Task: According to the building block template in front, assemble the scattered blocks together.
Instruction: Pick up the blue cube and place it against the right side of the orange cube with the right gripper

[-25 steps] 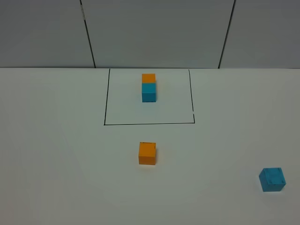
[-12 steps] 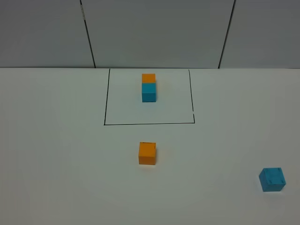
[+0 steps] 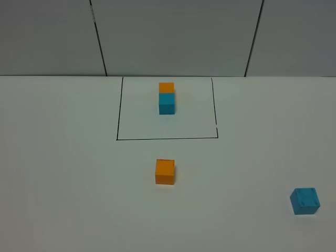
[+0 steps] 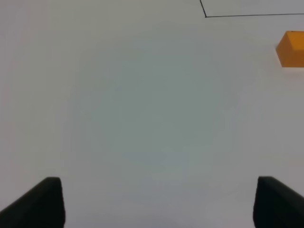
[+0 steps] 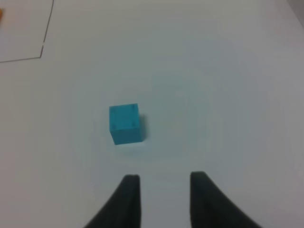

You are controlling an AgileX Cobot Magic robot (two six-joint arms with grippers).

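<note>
The building block template (image 3: 166, 97), a plain orange cube joined to a cyan one, stands inside a black drawn rectangle (image 3: 167, 138) at the back. The scattered blocks lie apart: the orange block (image 3: 165, 171) sits just in front of the rectangle, and the speckled cyan block (image 3: 305, 201) is at the front right. Neither gripper shows in the high view. My left gripper (image 4: 161, 190) is open, its fingers wide apart, with the orange block (image 4: 292, 49) far off to one side. My right gripper (image 5: 165, 183) holds nothing, its jaws a narrow gap apart, and the cyan block (image 5: 125, 124) lies a short way ahead of it.
The white table (image 3: 63, 184) runs back to a grey panelled wall (image 3: 173, 37). A corner of the rectangle's line (image 4: 205, 15) shows in the left wrist view, and another corner of the line (image 5: 42, 52) in the right wrist view.
</note>
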